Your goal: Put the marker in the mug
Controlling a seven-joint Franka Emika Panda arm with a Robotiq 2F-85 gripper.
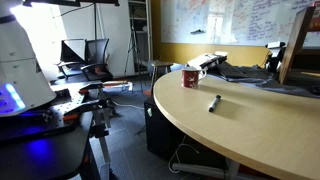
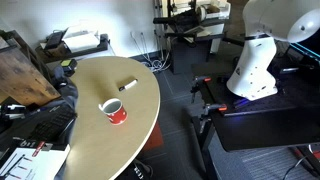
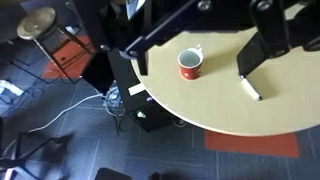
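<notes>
Round tan table [image 2: 95,80] with mug [image 2: 115,110], marker [image 2: 127,86]

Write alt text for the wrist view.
A red mug and a white marker sit apart on a round wooden table, seen from above. The robot's dark fingers reach in from the top, spread apart; cables trail across the grey floor.

The round pale wooden table [image 2: 140,80] lies bare around the slim white marker [image 2: 127,86] and the red cylindrical mug [image 2: 115,110], which are well apart. The mug's mouth is unobstructed from above. Dark clutter [image 1: 238,71] crowds the table edge beyond the mug.
</notes>
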